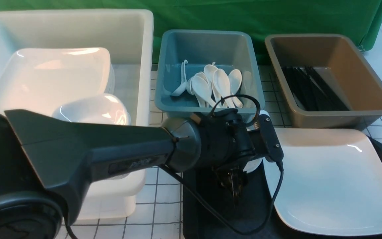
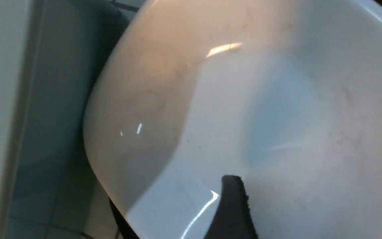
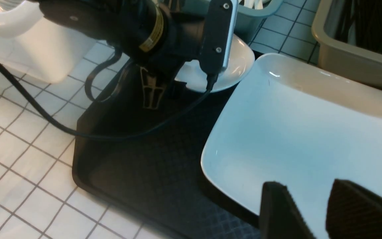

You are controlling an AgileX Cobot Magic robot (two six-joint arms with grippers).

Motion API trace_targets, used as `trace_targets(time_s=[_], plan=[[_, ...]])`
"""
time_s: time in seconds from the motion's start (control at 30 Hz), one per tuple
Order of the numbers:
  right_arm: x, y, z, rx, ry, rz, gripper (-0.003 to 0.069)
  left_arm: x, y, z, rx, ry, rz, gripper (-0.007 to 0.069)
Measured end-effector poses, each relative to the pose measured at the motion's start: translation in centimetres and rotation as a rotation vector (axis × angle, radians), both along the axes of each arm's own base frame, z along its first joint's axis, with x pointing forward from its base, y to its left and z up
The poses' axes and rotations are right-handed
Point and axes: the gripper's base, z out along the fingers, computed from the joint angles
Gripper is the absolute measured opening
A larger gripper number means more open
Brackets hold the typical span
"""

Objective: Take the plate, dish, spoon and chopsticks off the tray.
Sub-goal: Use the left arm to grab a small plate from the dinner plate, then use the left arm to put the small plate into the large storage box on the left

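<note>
The black tray (image 1: 211,205) (image 3: 138,166) carries the large white plate (image 1: 330,179) (image 3: 310,126) on its right half. The small white dish (image 1: 254,164) (image 3: 237,66) sits at the tray's far left corner. My left gripper (image 1: 234,189) (image 3: 162,94) points down at the dish's near rim. In the left wrist view the dish (image 2: 244,99) fills the picture, with one finger (image 2: 232,205) over its inside and the other hidden. My right gripper (image 3: 310,189) hangs open over the plate's near edge with nothing between its fingers. No spoon or chopsticks show on the tray.
A white tub (image 1: 138,39) at the left holds a large plate and a dish (image 1: 91,109). The blue tub (image 1: 177,49) behind the tray holds several white spoons. The brown tub (image 1: 343,49) at the right holds black chopsticks. The left arm's cable (image 3: 78,132) trails over the tray.
</note>
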Motion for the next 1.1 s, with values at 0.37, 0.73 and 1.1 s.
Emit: trace_targets(time_s=[0.37,0.73,1.1], plan=[[0.0,0.0,0.0,0.000,0.000,0.000,0.0239,-0.6,-0.7,0.7,-0.075,0.056,0.037,0.0055],[0.0,0.0,0.0,0.000,0.000,0.000,0.0239,-3.7,0.3,6.6,-0.190,0.193,0.138,0.0011],[0.0,0.0,0.0,0.000,0.000,0.000,0.0239,-8.4,5.2,20.5,-0.488,0.070,0.120,0.0008]])
